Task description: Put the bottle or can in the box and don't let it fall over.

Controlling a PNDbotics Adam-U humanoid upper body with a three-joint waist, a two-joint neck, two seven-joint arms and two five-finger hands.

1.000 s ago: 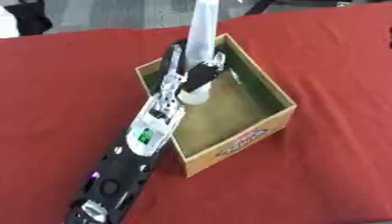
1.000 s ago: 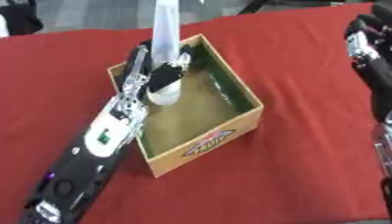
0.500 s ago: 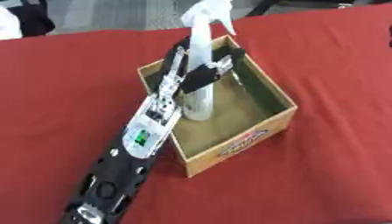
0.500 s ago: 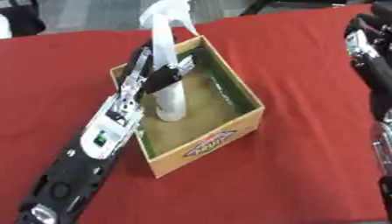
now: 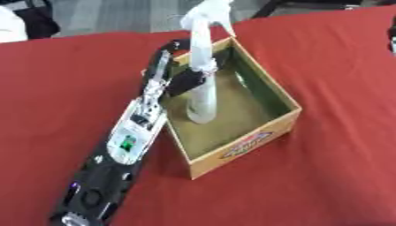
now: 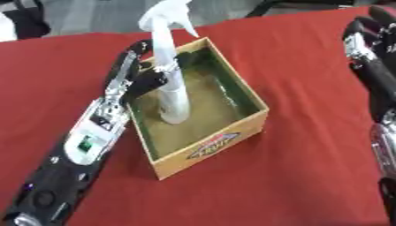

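**Spray bottle upright inside the box, left hand beside it**

A white spray bottle [image 5: 203, 84] stood upright on the floor of an open cardboard box [image 5: 255, 140], its base planted on the tan bottom toward the box's left wall and its trigger head rising well above the rim. The box sat askew on a desk [image 5: 325, 176] covered in red cloth, with dark green inner walls and a printed label on the near outer face.

The robot's left arm came in from the lower left corner and lay along the cloth beside the box, a white section with a small green patch showing midway along it. The left hand [image 5: 172, 75] reached over the box's left wall at about the bottle's mid-height. Its dark fingers lay on either side of the bottle's body, and one seemed to touch or nearly touch the side of the bottle, but they appeared spread rather than wrapped round it; whether contact remained could not be told for certain. Nothing else was in that hand.

The right hand [image 6: 370, 42] showed at the right edge in the right eye view, held well apart from the box above the red cloth, with its fingers pointing up and relaxed and nothing in them. In the left eye view only a sliver of it showed at the right edge.

At the far edge, beyond the desk, lay a grey floor and some dark shapes that could not be made out.
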